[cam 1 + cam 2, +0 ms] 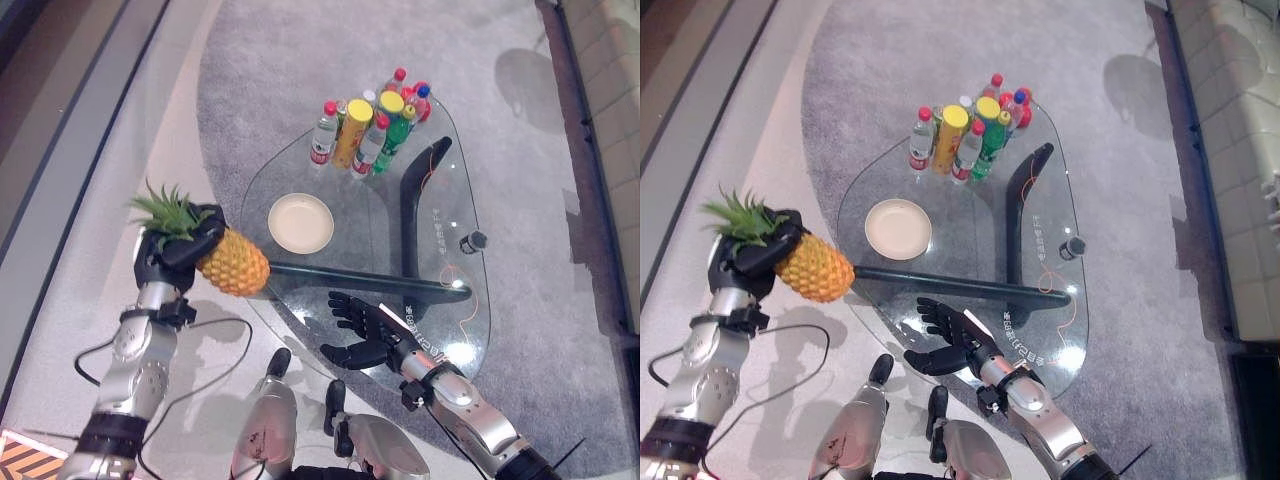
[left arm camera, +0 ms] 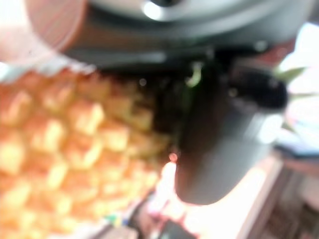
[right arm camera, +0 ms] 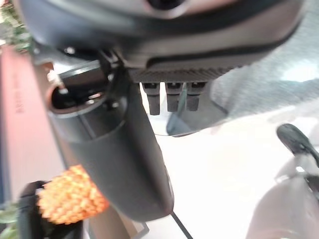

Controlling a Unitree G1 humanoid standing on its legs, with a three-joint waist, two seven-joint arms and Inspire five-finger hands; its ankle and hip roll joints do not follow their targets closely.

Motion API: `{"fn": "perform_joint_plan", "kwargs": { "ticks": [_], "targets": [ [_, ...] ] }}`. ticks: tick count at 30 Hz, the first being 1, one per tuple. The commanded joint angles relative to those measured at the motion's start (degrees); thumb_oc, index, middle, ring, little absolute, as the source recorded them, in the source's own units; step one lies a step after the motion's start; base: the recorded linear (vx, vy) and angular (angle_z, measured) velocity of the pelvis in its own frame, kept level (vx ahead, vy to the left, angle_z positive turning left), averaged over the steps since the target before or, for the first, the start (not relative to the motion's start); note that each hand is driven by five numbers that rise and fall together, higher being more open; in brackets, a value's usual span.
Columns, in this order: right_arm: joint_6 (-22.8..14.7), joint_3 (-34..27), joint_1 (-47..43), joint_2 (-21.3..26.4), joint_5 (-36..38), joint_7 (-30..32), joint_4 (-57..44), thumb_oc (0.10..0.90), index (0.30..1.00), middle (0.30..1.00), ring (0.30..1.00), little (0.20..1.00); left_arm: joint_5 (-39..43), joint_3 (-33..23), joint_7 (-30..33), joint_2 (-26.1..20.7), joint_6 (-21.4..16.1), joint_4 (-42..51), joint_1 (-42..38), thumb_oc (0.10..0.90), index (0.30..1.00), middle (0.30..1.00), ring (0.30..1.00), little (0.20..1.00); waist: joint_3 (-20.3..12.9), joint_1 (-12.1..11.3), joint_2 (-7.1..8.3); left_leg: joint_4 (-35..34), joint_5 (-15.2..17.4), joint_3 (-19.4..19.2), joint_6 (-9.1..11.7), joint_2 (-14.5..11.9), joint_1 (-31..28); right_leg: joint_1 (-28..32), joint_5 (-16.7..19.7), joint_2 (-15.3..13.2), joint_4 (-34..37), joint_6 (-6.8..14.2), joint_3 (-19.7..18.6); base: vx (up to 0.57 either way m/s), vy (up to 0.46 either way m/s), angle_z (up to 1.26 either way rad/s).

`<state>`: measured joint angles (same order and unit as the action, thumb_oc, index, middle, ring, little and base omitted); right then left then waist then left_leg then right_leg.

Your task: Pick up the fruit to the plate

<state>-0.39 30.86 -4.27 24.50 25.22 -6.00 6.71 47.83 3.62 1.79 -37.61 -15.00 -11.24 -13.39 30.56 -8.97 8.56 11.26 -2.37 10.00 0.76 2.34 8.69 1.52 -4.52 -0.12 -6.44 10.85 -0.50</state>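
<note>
Glass counter (image 1: 440, 300): plate (image 1: 301, 222) sits inboard.
Left hand (image 1: 172, 255): I'm clamping pineapple (image 1: 233, 262) near its crown; heavy end may swing loose.
Right hand (image 1: 362, 328): spread, idle.

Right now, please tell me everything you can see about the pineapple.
The pineapple has a yellow-orange, scaly body and a green spiky crown. It lies roughly sideways in the air, crown pointing away from the glass table, at the table's left edge. The left hand grips it at the crown end, fingers curled round it. It is not yet on the cream plate.
</note>
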Motion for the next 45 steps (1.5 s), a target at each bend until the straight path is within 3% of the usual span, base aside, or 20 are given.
{"fn": "perform_joint_plan", "kwargs": {
  "ticks": [1, 3, 12, 19, 24, 30, 36, 40, 45],
  "targets": [
    [-5.08, 2.93, -4.07, -0.29, 3.25, -1.54, -4.43, 0.800, 0.900, 0.900, 0.900, 0.900, -4.63, -2.62, 0.53, -4.16, -9.89, 4.18, -9.31, 0.100, 0.300, 0.300, 0.300, 0.200, -1.32, 2.86, 0.48, 0.56, 7.83, -4.22, -0.36, 2.18, -4.98, -6.66, 4.68, 4.40, -3.62, 1.54, -0.91, -0.11, -0.014, -0.06],
    [-6.28, 4.39, -5.21, -1.02, 4.23, -2.59, -2.23, 0.800, 0.900, 0.900, 0.900, 0.900, -5.10, -2.07, 1.32, -6.80, -11.25, 1.73, -13.31, 0.100, 0.300, 0.300, 0.300, 0.200, -0.77, 3.24, 1.08, 1.55, 8.14, -5.09, -0.37, 1.78, -2.67, -8.39, 4.77, 4.56, -3.69, 1.87, -1.42, -0.14, -0.013, -0.03],
    [-5.90, 7.55, -10.67, -3.23, 7.39, -4.68, 1.36, 0.800, 0.900, 0.900, 0.900, 0.900, -8.86, 0.47, 4.00, -10.71, -16.49, -4.01, -23.27, 0.100, 0.300, 0.300, 0.300, 0.200, -0.76, 3.77, 2.30, 3.38, 8.28, -6.90, -0.42, 1.47, 4.24, -13.18, 5.36, 4.61, -3.26, 2.36, -2.51, -0.09, 0.013, -0.06],
    [-1.77, 8.87, -17.99, -5.93, 11.53, -6.41, 4.92, 0.800, 0.900, 0.900, 0.900, 0.900, -14.87, 4.48, 6.14, -10.07, -21.44, -8.04, -32.46, 0.100, 0.300, 0.300, 0.300, 0.200, -0.76, 4.66, 2.82, 5.17, 7.84, -8.23, 0.29, 1.57, 11.38, -18.48, 6.33, 3.82, -2.79, 1.89, -3.08, -0.16, 0.063, -0.05],
    [1.59, 8.64, -23.22, -6.45, 13.57, -7.19, 6.69, 0.800, 0.900, 0.900, 0.900, 0.900, -20.54, 7.55, 11.13, -7.63, -24.33, -10.25, -38.86, 0.100, 0.300, 0.300, 0.300, 0.200, -0.76, 6.26, 2.47, 5.88, 7.26, -8.98, 0.61, 2.10, 17.45, -24.08, 7.61, 3.04, -2.46, 0.67, -3.56, -0.16, 0.129, -0.10],
    [6.04, 7.01, -29.76, -5.35, 12.79, -8.24, 7.93, 0.800, 0.900, 0.900, 0.900, 0.900, -29.34, 8.68, 19.02, -2.15, -30.03, -13.50, -44.23, 0.100, 0.300, 0.300, 0.300, 0.200, -0.76, 9.36, 0.75, 6.17, 6.26, -9.19, 0.57, 2.83, 25.71, -34.04, 9.53, 1.97, -3.34, -1.01, -3.53, -0.14, 0.197, -0.20],
    [8.48, 5.76, -33.42, -0.75, 12.20, -10.47, 8.39, 0.800, 0.900, 0.900, 0.900, 0.900, -37.75, 9.48, 27.19, 2.93, -34.92, -15.53, -46.20, 0.100, 0.300, 0.300, 0.300, 0.200, -0.76, 11.64, -3.22, 7.22, 6.13, -10.14, -0.09, 4.11, 31.37, -43.04, 9.92, 0.72, -6.37, -2.11, -3.14, -0.04, 0.203, -0.24],
    [9.97, 5.57, -35.25, 2.35, 12.10, -11.59, 8.87, 0.800, 0.900, 0.900, 0.900, 0.900, -42.53, 9.73, 34.03, 4.31, -35.06, -16.56, -46.37, 0.100, 0.300, 0.300, 0.300, 0.200, -0.76, 12.44, -5.69, 7.85, 5.95, -10.99, -0.34, 4.86, 33.46, -47.06, 9.79, 0.34, -8.56, -2.63, -3.46, 0.01, 0.200, -0.20],
    [10.69, 5.23, -36.18, 5.07, 11.19, -11.79, 9.31, 0.800, 0.900, 0.900, 0.900, 0.900, -55.34, 10.78, 47.90, 4.71, -32.43, -19.17, -46.97, 0.100, 0.300, 0.300, 0.300, 0.200, -0.76, 13.37, -7.78, 8.46, 5.51, -12.21, -0.45, 5.48, 36.11, -50.77, 9.87, -0.20, -9.91, -3.35, -3.75, 0.01, 0.140, -0.07]
  ]
}}
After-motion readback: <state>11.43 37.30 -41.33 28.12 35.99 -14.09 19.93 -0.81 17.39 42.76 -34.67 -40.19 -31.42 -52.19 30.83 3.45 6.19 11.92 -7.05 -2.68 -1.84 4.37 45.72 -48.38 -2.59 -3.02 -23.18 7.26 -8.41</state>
